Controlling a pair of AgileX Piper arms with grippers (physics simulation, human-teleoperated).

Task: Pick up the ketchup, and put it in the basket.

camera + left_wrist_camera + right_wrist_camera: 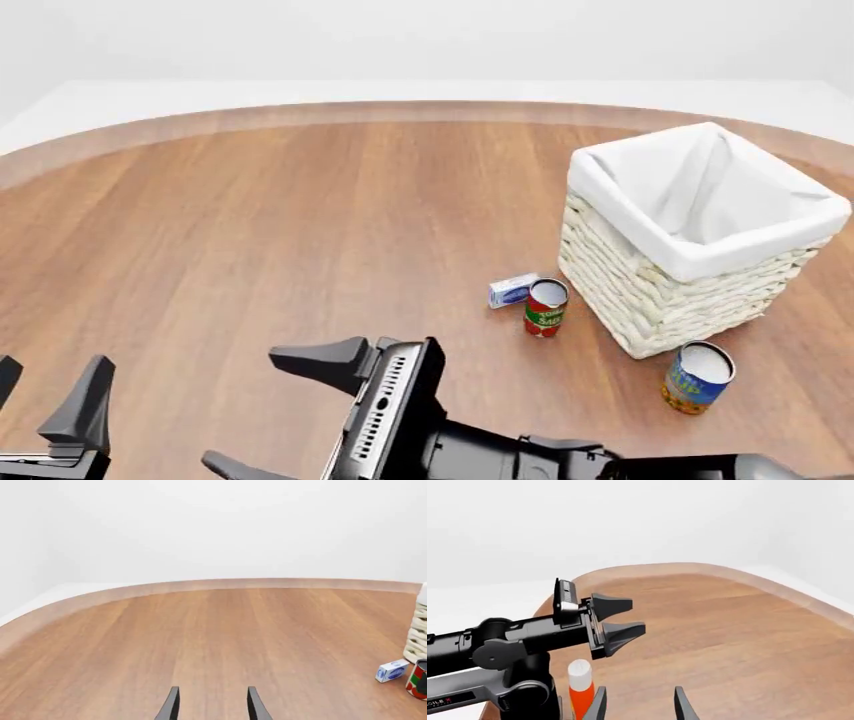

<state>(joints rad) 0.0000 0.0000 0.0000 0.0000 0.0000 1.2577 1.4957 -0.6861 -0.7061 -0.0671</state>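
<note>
The ketchup, an orange-red squeeze bottle with a white cap, appears only in the right wrist view. It stands upright, long axis vertical, just beside one fingertip of the right gripper and outside the gap between the fingers. The right gripper's fingers stand apart and hold nothing. The right arm is judged the nearer arm; the coming move turns on shifting this gripper sideways until the bottle sits between the fingers.

The left gripper passes through the same view above the bottle, fingers apart and empty.

The front view does not show the ketchup; the right arm's body likely hides it. That view shows the basket, a large square cream woven wicker container with a white cloth liner, standing far right, well apart from both grippers. A short red-and-green can, a small white-and-blue box and a blue-and-yellow can stand near the basket.
</note>
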